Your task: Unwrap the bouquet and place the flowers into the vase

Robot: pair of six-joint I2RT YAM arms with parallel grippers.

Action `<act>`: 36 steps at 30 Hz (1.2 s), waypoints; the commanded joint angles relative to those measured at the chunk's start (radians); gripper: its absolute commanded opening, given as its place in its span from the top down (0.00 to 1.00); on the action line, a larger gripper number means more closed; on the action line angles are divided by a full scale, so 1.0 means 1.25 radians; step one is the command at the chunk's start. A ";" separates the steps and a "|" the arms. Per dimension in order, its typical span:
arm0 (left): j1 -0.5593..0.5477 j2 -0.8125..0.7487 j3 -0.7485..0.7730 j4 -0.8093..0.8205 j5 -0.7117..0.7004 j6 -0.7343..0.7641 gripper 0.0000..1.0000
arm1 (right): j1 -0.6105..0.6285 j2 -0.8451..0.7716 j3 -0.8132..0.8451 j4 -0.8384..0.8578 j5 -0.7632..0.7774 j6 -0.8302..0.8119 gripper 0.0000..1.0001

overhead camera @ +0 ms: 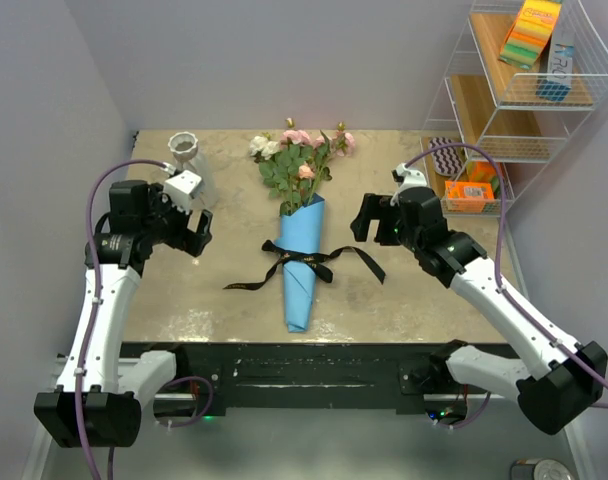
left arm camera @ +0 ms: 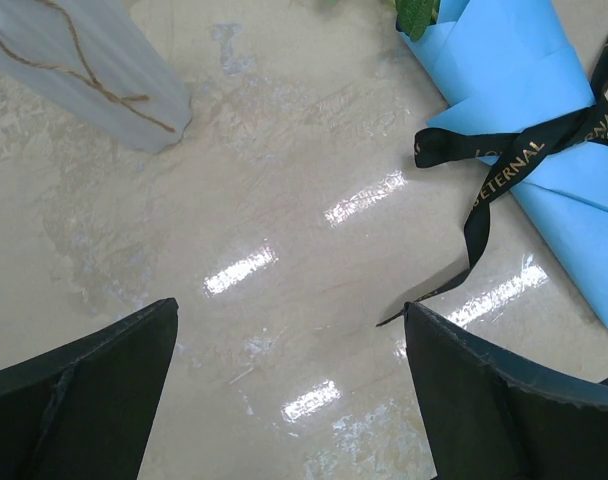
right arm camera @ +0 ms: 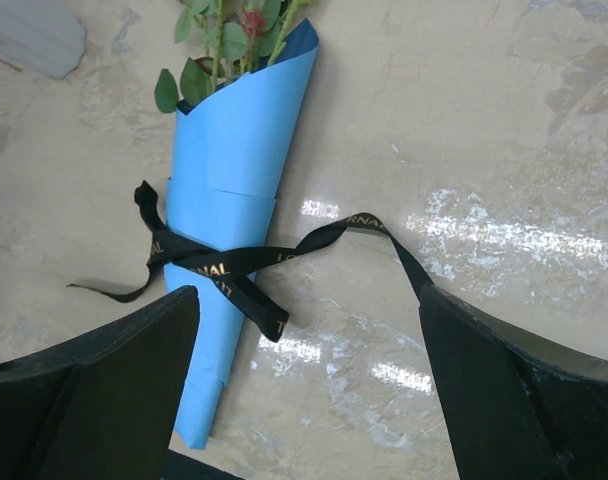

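While both arms reach over a beige table (overhead camera: 404,300), the blue-wrapped bouquet (overhead camera: 304,255) lies flat at the centre of the overhead frame, its flowers (overhead camera: 296,152) pointing to the top edge. The left gripper (overhead camera: 198,234), centre left, and the right gripper (overhead camera: 368,222), centre right, flank it — each with jaws spread wide, holding nothing. The vase (overhead camera: 187,150) stands upper left, behind the left gripper. A black ribbon (overhead camera: 306,262) is tied round the cone — ends trailing on the table.

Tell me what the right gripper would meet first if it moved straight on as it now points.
Probably the right tail of the black ribbon, lying on the table beside the blue paper cone. The right gripper is open above it; depth is unclear.
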 commanded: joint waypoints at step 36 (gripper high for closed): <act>-0.381 0.294 -0.200 0.236 -0.063 0.168 0.01 | 0.040 0.209 0.017 -0.162 0.332 0.070 0.13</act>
